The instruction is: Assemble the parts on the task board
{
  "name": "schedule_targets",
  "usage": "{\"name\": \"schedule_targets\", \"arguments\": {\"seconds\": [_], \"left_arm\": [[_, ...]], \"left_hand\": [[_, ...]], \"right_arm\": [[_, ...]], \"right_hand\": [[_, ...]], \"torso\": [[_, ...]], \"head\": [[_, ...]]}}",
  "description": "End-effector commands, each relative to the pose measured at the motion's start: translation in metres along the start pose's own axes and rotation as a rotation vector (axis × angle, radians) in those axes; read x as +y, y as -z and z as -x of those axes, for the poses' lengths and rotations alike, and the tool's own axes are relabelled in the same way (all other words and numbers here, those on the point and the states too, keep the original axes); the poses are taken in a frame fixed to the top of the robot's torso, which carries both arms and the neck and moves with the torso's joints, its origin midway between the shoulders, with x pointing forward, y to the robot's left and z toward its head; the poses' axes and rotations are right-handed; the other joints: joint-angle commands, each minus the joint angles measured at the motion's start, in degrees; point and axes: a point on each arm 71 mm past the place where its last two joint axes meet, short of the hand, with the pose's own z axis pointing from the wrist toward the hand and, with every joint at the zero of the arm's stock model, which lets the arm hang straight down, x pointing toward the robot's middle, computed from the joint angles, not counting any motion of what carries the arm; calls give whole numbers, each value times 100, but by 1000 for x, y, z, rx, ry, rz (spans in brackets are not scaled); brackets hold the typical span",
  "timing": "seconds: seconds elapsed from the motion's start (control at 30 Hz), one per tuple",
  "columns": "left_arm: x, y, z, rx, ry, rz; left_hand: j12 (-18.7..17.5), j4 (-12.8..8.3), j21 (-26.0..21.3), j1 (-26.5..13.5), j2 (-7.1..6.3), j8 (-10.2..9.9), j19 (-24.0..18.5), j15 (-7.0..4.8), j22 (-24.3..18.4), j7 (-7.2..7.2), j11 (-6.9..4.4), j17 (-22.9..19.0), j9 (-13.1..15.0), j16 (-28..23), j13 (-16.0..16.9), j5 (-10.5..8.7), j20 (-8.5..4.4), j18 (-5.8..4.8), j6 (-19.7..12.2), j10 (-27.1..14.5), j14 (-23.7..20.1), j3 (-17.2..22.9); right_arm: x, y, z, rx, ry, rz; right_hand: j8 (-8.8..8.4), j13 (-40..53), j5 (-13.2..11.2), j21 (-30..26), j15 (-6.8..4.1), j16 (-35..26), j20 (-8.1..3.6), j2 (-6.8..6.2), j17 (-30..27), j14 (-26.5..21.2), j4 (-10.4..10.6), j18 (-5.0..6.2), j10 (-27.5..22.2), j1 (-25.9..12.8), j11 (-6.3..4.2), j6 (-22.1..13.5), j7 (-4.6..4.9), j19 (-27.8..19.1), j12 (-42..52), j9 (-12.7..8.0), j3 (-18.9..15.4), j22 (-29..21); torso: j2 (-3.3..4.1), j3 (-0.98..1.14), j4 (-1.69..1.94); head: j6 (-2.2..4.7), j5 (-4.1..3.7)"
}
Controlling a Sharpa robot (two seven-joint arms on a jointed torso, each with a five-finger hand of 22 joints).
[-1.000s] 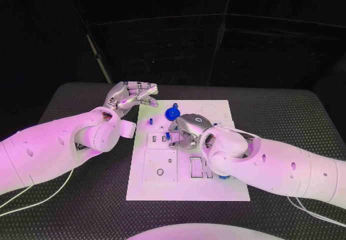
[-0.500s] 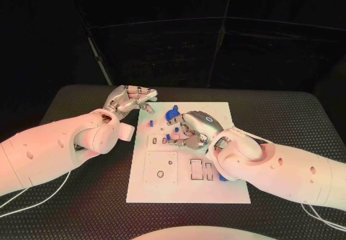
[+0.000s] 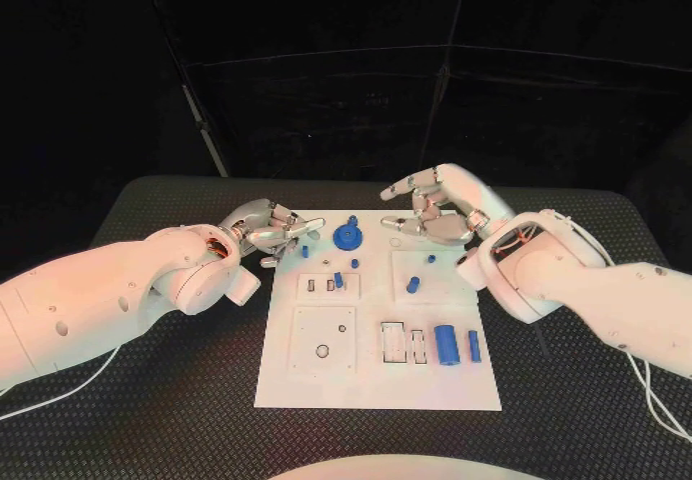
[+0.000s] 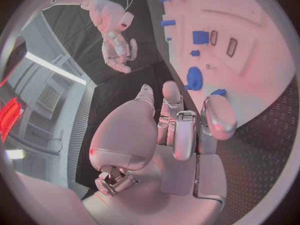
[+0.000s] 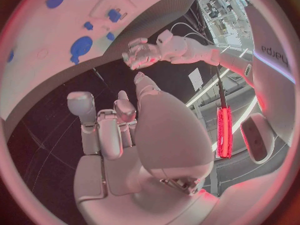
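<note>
The white task board (image 3: 325, 375) lies in the middle of the table. On its far half are a round blue part (image 3: 348, 237) and several small blue pieces, among them one (image 3: 410, 284) right of centre. Two blue cylinders (image 3: 446, 345) lie near the right edge. My left hand (image 3: 271, 232) hovers at the board's far left corner with loosely bent fingers and nothing in it. My right hand (image 3: 440, 210) hangs above the far right corner, fingers apart, holding nothing. The left wrist view shows the left hand's fingers (image 4: 181, 130) near the round part (image 4: 194, 78).
Black textured table (image 3: 159, 400) surrounds the board on all sides. The right wrist view shows my right hand (image 5: 125, 130), the board (image 5: 94, 15) and the left hand (image 5: 145, 52) beyond it.
My right hand has lifted off the board's middle and drawn back to its far right corner, uncovering blue pieces there. My left hand has come slightly nearer the board's edge, fingers more bent.
</note>
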Motion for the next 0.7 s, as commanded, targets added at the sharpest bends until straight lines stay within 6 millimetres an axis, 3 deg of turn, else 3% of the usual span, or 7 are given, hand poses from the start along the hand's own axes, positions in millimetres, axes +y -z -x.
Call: {"name": "schedule_targets", "arguments": {"seconds": [0.03, 0.1, 0.23, 0.4, 0.7], "left_arm": [[8, -1, -8, 115, -282, 210], [6, -4, -11, 137, -382, 266], [-3, -12, -13, 151, -514, 307], [-12, -22, -18, 156, -592, 320], [-25, -39, -32, 180, -657, 323]], "left_hand": [[1066, 44, 307, -117, -1, 306, 132, -19, 465, -63, -60, 1507, 266, 182, 1111, 17, 15, -149, -7, 347, 594, -135], [1405, 44, 420, -234, 22, 522, 186, -53, 637, -117, -79, 1507, 486, 182, 1470, 11, -20, -173, -75, 457, 594, -273], [1698, 52, 574, -400, 69, 821, 275, -87, 893, -150, -131, 1507, 817, 182, 1790, -36, -46, -218, -177, 558, 594, -474], [1775, 58, 623, -440, 97, 971, 297, -95, 977, -159, -142, 1507, 1019, 182, 1878, -40, -58, -231, -287, 567, 594, -576], [1798, 64, 653, -510, 114, 1043, 313, -95, 1034, -157, -141, 1507, 1134, 182, 1905, -47, -60, -241, -363, 561, 594, -653]], "right_arm": [[-6, -4, 15, -23, -123, -27], [-11, -7, 26, -43, -119, -42], [-17, -10, 34, -58, -114, -60], [-21, -12, 38, -59, -111, -77], [-27, -15, 40, -56, -107, -100]], "right_hand": [[32, -7, 34, -26, -47, -33, -20, 54, 311, 305, -36, 83, -47, -10, -11, 36, -6, -28, -36, -6, 7, -3], [37, -16, 47, -33, -48, -42, -23, 52, 299, 303, -40, 84, -50, -19, -13, 41, -8, -29, -44, -7, 0, -13], [41, -20, 56, -36, -50, -44, -24, 48, 298, 304, -42, 83, -50, -28, -14, 44, -10, -25, -47, -8, -8, -12], [44, -24, 60, -40, -51, -51, -25, 47, 287, 302, -43, 84, -51, -34, -15, 47, -11, -26, -50, -8, -14, -18], [50, -33, 69, -46, -53, -63, -28, 41, 272, 299, -46, 84, -53, -45, -17, 50, -13, -26, -56, -9, -27, -25]], "torso": [[-78, 19, -1], [-119, 28, 9], [-177, 50, 31], [-213, 72, 36], [-246, 88, 29]], "head": [[-18, 5], [-47, 9], [-100, 16], [-134, 29], [-170, 43]]}}
